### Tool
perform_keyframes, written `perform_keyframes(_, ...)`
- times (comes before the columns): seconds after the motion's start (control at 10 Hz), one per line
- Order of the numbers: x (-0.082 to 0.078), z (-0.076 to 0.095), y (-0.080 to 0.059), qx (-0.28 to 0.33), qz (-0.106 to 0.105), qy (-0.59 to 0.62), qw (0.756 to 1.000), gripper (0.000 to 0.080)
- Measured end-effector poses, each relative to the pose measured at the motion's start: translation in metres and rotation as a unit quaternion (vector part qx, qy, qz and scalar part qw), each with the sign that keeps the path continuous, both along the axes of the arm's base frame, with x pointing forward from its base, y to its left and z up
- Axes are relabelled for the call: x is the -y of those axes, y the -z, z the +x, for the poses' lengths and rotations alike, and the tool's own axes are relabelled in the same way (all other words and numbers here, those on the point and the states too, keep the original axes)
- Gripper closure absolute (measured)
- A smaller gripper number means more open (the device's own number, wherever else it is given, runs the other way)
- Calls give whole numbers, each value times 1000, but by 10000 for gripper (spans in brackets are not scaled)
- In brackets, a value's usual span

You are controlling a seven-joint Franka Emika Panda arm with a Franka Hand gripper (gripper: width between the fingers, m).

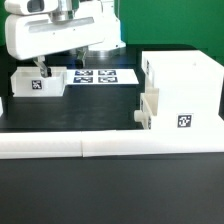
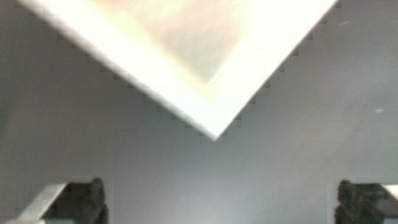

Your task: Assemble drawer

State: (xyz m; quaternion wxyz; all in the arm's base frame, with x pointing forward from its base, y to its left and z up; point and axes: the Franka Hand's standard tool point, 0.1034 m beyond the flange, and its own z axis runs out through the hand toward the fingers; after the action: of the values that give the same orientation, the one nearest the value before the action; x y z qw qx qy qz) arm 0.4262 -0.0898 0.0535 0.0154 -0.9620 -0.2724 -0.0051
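Observation:
The tall white casing (image 1: 185,85) stands at the exterior view's right, its tag (image 1: 184,122) facing the camera. One small tray (image 1: 148,112) sits against the casing's lower left side; I cannot tell how far in it is. The other open-top tray (image 1: 36,83) lies at the left with a tag on its front. My gripper (image 1: 52,66) hovers just off this tray's corner. In the wrist view a blurred white tray corner (image 2: 196,60) fills the top middle of the frame. My gripper (image 2: 217,200) is open, its two dark fingers (image 2: 75,200) wide apart with nothing between them.
The marker board (image 1: 103,76) lies flat between the left tray and the casing. A long low white wall (image 1: 100,148) runs along the front of the black table. The arm's white body (image 1: 50,30) hangs over the back left.

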Motion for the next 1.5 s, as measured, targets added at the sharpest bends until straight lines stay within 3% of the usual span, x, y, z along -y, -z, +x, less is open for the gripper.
perform_keyframes(0.3, 11, -24, -3, -1, -2, 159, 987, 151)
perform_keyframes(0.7, 7, -22, -2, -3, 2, 228, 974, 151)
perform_keyframes(1.0, 2, -57, 15, -4, -5, 250, 968, 151)
perform_keyframes(1.3, -1, -73, 37, 4, -11, 243, 970, 151)
perform_keyframes(1.5, 0, -73, 46, 3, -13, 243, 970, 151)
